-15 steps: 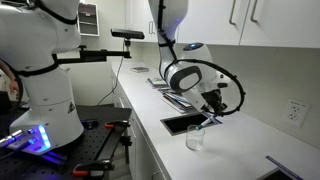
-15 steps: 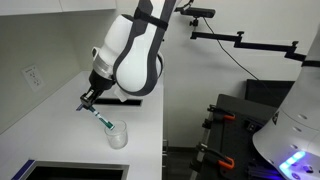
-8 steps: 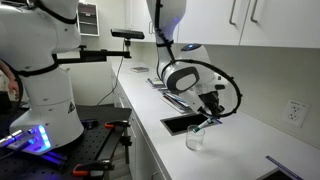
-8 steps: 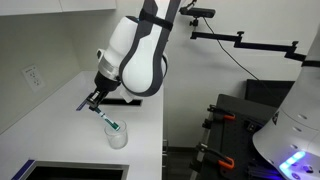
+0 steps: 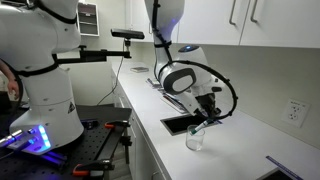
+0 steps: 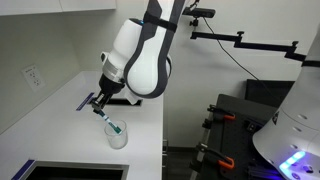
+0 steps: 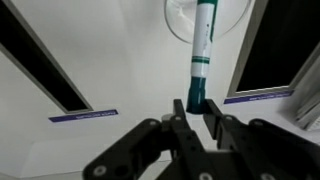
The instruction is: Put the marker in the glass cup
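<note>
The glass cup [image 5: 193, 141] [image 6: 117, 136] stands on the white counter; in the wrist view its round rim [image 7: 176, 22] is at the top edge. The marker [image 5: 201, 128] [image 6: 109, 122] [image 7: 204, 50], teal and white with a dark rear end, slants down with its tip inside the cup. My gripper [image 5: 207, 119] [image 6: 98, 110] [image 7: 196, 105] is opening on the marker's dark rear end, just above and beside the cup.
The black tray [image 5: 178, 123] lies on the counter close behind the cup. Another dark rectangle [image 6: 70, 172] lies at the counter's near end. Purple strips [image 7: 82, 116] [image 6: 85, 100] mark the counter. The counter edge [image 6: 161, 120] drops off beside the cup. A wall outlet [image 5: 296, 111] is nearby.
My gripper has moved down and closer to the cup with the marker in it. The marker's tip has gone deeper into the cup.
</note>
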`<state>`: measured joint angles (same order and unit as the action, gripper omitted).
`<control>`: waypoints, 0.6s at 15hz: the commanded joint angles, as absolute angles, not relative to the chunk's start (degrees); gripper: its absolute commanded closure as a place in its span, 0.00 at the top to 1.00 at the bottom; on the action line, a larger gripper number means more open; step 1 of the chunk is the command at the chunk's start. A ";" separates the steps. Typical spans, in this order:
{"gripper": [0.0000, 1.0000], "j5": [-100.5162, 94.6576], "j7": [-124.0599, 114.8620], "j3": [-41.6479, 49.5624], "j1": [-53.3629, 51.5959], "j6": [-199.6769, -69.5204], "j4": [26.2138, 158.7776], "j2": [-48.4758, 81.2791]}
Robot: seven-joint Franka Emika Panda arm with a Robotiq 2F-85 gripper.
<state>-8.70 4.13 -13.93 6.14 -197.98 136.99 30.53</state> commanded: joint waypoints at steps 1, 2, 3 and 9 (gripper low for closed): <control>0.62 -9.23 2.25 -13.76 5.85 -197.36 139.41 28.35; 0.69 -9.02 2.26 -13.53 5.56 -196.79 139.73 27.91; 0.77 -8.65 2.03 -13.40 5.31 -195.62 140.09 27.19; 1.00 -5.74 -2.09 -18.87 8.93 -177.88 139.74 22.38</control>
<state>-7.94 0.20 -14.99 6.25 -189.09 139.23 26.37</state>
